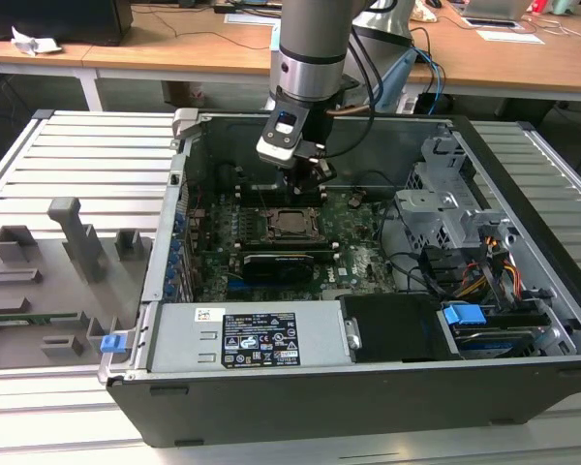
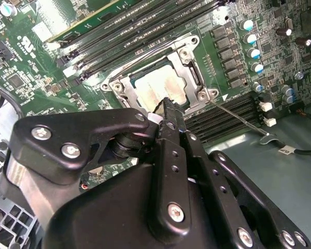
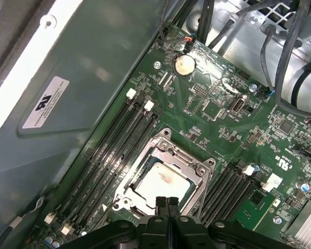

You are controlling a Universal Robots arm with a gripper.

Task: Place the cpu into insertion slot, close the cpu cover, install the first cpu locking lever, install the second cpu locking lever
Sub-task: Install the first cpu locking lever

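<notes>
in the exterior view my gripper (image 1: 307,177) hung just over the insertion slot (image 1: 273,229), where the cpu (image 1: 292,223) lay flat, metal top up. in the second wrist view my fingers were pinched together on nothing, by the cpu's edge. the cpu cover (image 2: 194,85) framed it and a locking lever (image 2: 239,118) stuck out, likely unlatched, so a downward nudge could scrape the chip. in the first wrist view the cpu, square with no long axis, sat edges parallel to the frame.
</notes>
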